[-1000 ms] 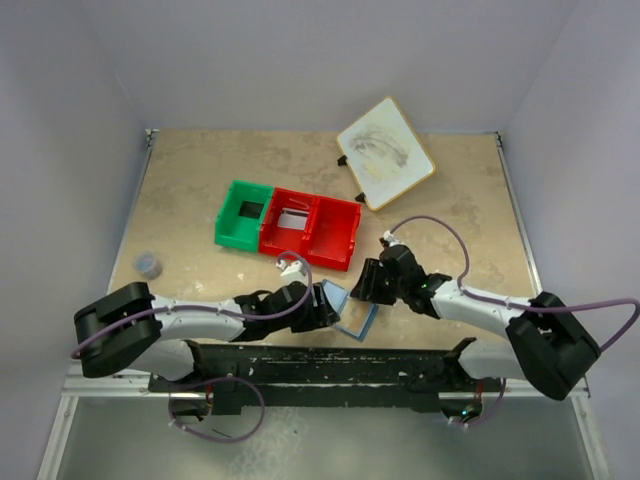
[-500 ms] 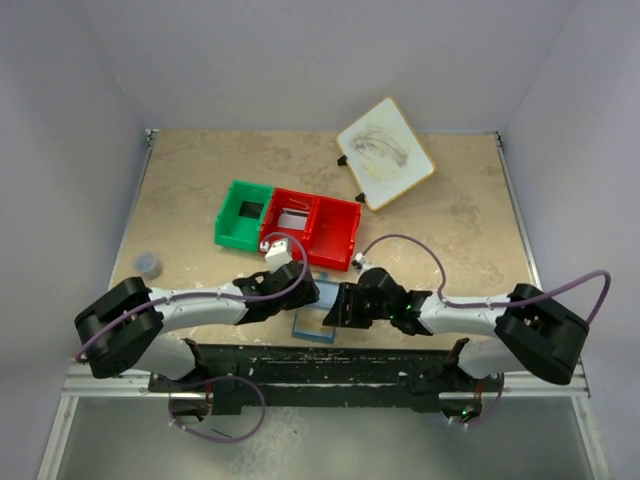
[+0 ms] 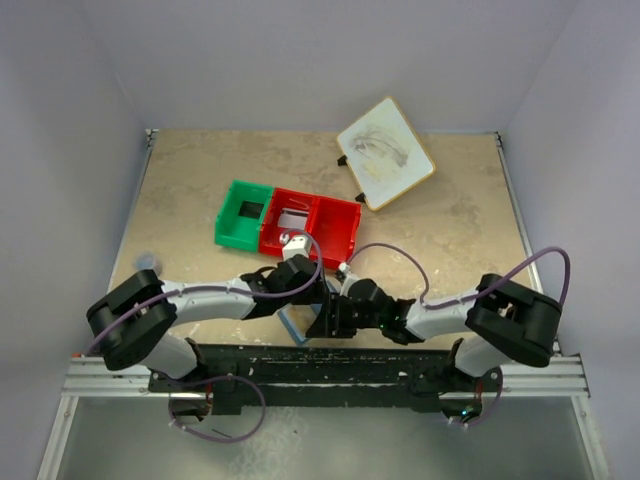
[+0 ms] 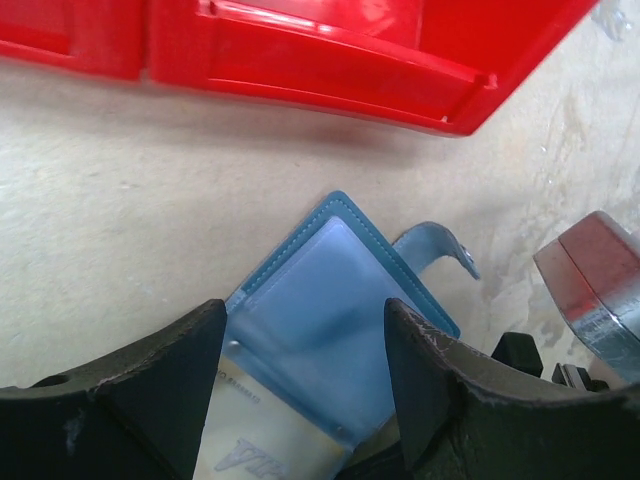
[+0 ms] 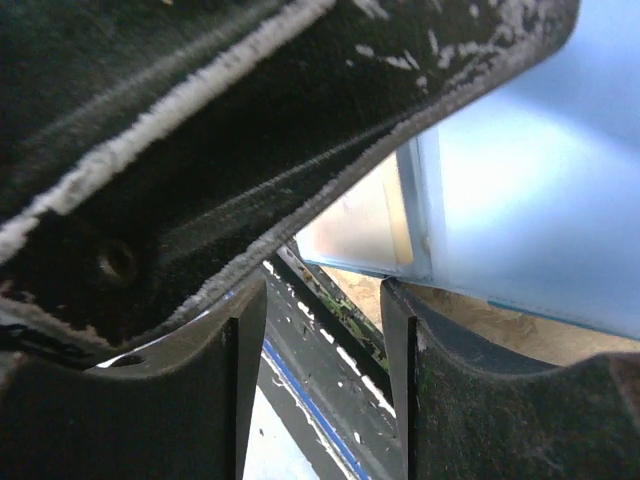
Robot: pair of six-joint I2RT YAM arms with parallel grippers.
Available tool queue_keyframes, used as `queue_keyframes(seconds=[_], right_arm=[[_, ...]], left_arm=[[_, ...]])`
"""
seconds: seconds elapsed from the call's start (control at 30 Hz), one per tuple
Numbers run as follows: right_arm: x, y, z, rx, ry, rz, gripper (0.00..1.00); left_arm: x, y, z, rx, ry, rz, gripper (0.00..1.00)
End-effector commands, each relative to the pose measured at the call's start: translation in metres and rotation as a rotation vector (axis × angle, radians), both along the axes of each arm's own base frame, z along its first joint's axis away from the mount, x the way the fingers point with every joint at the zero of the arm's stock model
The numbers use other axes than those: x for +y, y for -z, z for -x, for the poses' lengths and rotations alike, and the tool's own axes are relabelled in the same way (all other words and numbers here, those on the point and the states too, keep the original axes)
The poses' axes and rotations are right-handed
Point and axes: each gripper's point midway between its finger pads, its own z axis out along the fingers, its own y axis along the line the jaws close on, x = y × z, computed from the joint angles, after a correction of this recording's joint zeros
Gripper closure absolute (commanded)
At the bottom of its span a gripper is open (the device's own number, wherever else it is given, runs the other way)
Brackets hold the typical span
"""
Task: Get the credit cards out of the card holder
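The card holder (image 4: 320,290) is a blue folding wallet lying open, its pale blue inside facing the left wrist camera and its snap strap (image 4: 440,245) sticking out to the right. My left gripper (image 4: 305,310) is part open, its fingers over the lower part of it. A cream credit card (image 4: 270,435) with grey lettering shows in its lower pocket. From above, only a blue corner of the card holder (image 3: 291,322) shows under the left gripper (image 3: 303,298). My right gripper (image 3: 328,315) meets it from the right. The right gripper (image 5: 320,290) is open, just below the card (image 5: 360,225).
A red bin (image 3: 312,228) and a green bin (image 3: 243,213) stand joined just beyond the grippers; the red bin (image 4: 330,60) is close ahead in the left wrist view. A wood-rimmed white board (image 3: 385,152) lies at the back right. The black rail (image 3: 330,365) borders the near table edge.
The right gripper has shifted left and closed in on the left one. The right arm swung in from the right. The card holder moved left.
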Motion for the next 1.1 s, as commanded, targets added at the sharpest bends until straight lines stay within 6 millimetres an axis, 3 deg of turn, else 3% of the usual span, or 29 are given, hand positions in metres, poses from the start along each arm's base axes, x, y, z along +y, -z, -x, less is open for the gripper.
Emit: queue_keyframes(seconds=[0.0, 0.13, 0.23, 0.33, 0.5, 0.63, 0.77, 0.93, 1.07], right_arm=[[0.005, -0.023, -0.016, -0.069, 0.088, -0.105, 0.47], [-0.009, -0.027, -0.017, -0.077, 0.139, -0.109, 0.47], [-0.030, -0.025, -0.023, -0.088, 0.228, -0.051, 0.47], [-0.055, -0.027, -0.026, -0.090, 0.302, 0.043, 0.47], [-0.100, -0.053, -0.065, -0.214, 0.506, 0.214, 0.35], [-0.120, -0.074, -0.124, -0.276, 0.564, 0.284, 0.35], [-0.117, -0.085, -0.162, -0.339, 0.566, 0.405, 0.31], [-0.104, -0.070, -0.197, -0.337, 0.499, 0.524, 0.30], [-0.122, -0.046, -0.209, -0.301, 0.513, 0.696, 0.31]], left_arm=[[-0.038, -0.020, -0.004, -0.024, 0.138, 0.078, 0.38], [-0.042, -0.026, -0.008, -0.038, 0.138, 0.102, 0.39], [-0.032, -0.044, -0.016, -0.092, 0.091, 0.094, 0.38], [-0.011, -0.066, -0.024, -0.162, 0.014, 0.073, 0.37], [0.036, -0.092, -0.035, -0.240, -0.155, -0.014, 0.35], [0.073, -0.082, -0.025, -0.206, -0.281, -0.060, 0.34], [0.090, -0.059, -0.006, -0.131, -0.314, -0.060, 0.34], [0.093, -0.037, 0.017, -0.036, -0.294, -0.015, 0.35], [0.095, -0.027, 0.032, 0.019, -0.262, -0.004, 0.35]])
